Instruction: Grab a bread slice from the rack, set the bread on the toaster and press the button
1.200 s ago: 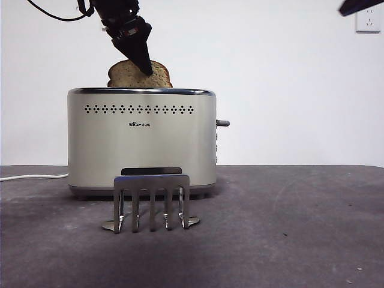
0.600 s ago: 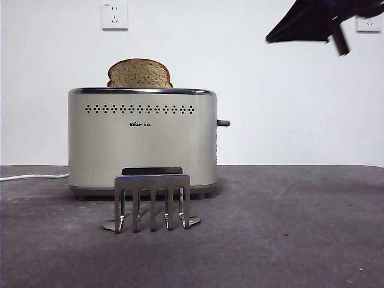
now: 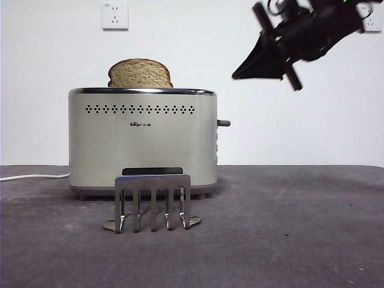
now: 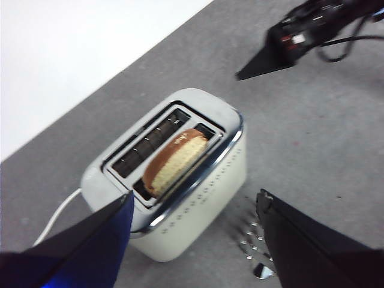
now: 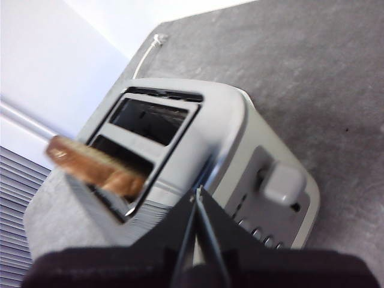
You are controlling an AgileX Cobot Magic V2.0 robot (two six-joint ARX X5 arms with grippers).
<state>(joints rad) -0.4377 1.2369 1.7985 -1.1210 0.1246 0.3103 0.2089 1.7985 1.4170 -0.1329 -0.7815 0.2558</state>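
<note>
The slice of bread [image 3: 140, 73] stands upright in the cream toaster [image 3: 141, 144], its rounded top above the chrome rim. In the left wrist view the bread [image 4: 177, 161] sits in the slot on the rack's side. My left gripper [image 4: 195, 195] is open and empty, high above the toaster, out of the front view. My right gripper [image 3: 237, 75] is shut and empty, in the air up and to the right of the toaster, pointing down towards it. In the right wrist view its tips [image 5: 197, 192] are to the left of the toaster's lever [image 5: 282, 182]. The empty metal rack [image 3: 152, 201] stands in front of the toaster.
The toaster's lever [image 3: 222, 123] sticks out of its right side. A white cable [image 3: 33, 176] runs off to the left along the grey table [image 3: 288, 228]. Wall sockets [image 3: 114, 16] are on the white wall behind.
My left gripper let go of the bread and rose out of the front view. My right gripper came down from the top right corner towards the toaster's right side.
</note>
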